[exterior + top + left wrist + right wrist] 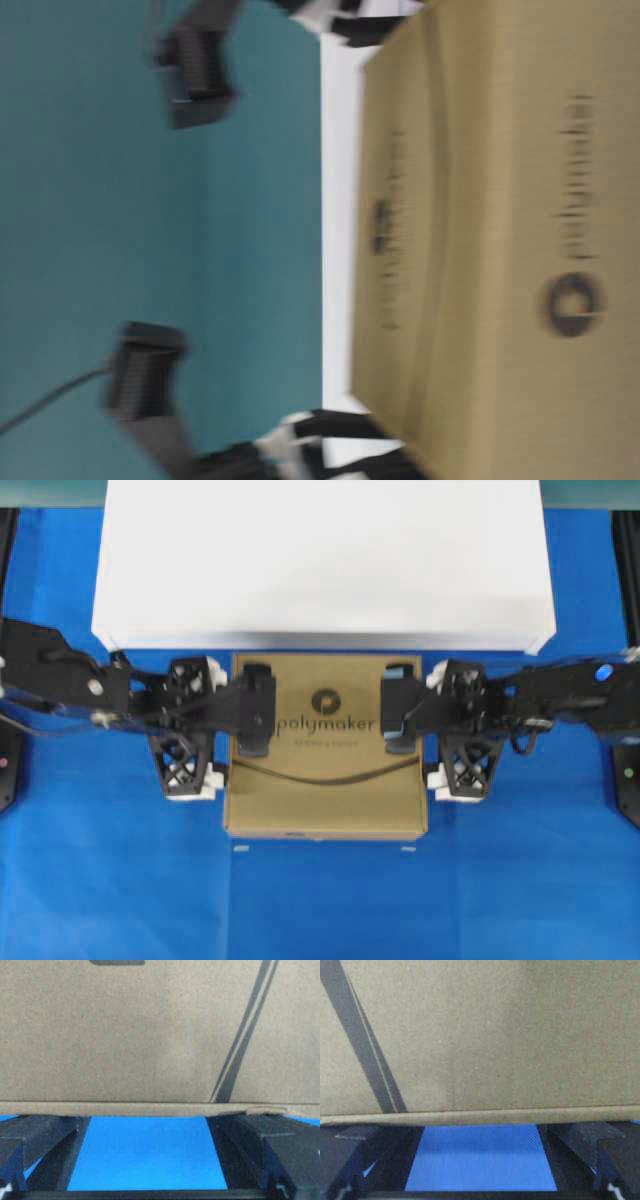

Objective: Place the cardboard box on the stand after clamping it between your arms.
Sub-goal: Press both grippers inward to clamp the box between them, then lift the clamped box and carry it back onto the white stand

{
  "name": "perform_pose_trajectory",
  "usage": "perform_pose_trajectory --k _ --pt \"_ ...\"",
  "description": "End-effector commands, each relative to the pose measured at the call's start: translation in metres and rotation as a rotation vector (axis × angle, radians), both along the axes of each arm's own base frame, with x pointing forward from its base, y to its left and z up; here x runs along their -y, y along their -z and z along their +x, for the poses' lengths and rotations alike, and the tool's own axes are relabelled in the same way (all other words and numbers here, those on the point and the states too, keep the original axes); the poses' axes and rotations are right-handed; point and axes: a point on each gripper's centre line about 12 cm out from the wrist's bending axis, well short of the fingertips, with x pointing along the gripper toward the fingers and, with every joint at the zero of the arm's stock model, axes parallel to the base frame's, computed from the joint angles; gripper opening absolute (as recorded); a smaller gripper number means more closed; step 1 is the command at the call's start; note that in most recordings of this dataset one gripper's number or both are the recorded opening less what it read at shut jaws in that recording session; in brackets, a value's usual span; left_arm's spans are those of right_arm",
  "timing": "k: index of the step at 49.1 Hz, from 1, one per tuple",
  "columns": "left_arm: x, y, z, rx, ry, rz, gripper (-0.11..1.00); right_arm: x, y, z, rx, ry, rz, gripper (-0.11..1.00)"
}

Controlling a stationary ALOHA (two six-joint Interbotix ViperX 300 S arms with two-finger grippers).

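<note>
Flat brown cardboard box (325,748) squeezed between left gripper (198,725) and right gripper (453,727), jaws spread wide. Likely mid-carry. Next: move it toward 12 o'clock onto low white rectangular stand (322,560).

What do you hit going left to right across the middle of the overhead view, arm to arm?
Blue cloth → left gripper, jaws open → cardboard box → right gripper, jaws open → blue cloth again. The white stand lies across the top edge of the view, beyond the box, so it is not in this line.
</note>
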Motion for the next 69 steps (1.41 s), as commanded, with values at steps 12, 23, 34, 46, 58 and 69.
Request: perform_pose_trajectory --k 12,23,34,46,58,69 --pt "0.002 -0.143 0.013 0.207 0.003 0.015 0.86 -0.001 -0.141 0.026 0.184 0.018 0.018 0.97" --pt "-0.003 -0.157 0.007 0.182 -0.012 0.017 0.86 0.001 -0.154 0.028 0.178 0.019 0.017 0.97" --pt "-0.017 -0.153 0.007 0.172 -0.048 0.022 0.86 0.010 -0.159 0.035 0.268 0.053 0.015 0.97" --pt "-0.035 -0.152 0.013 0.178 -0.047 0.065 0.86 0.029 -0.161 0.039 0.303 0.052 -0.030 0.97" --pt "-0.057 -0.156 0.027 0.201 -0.076 0.092 0.86 0.054 -0.161 0.046 0.304 0.068 -0.072 0.98" --pt "-0.076 -0.162 0.037 0.216 -0.062 0.147 0.85 0.075 -0.157 0.053 0.294 0.034 -0.094 0.98"
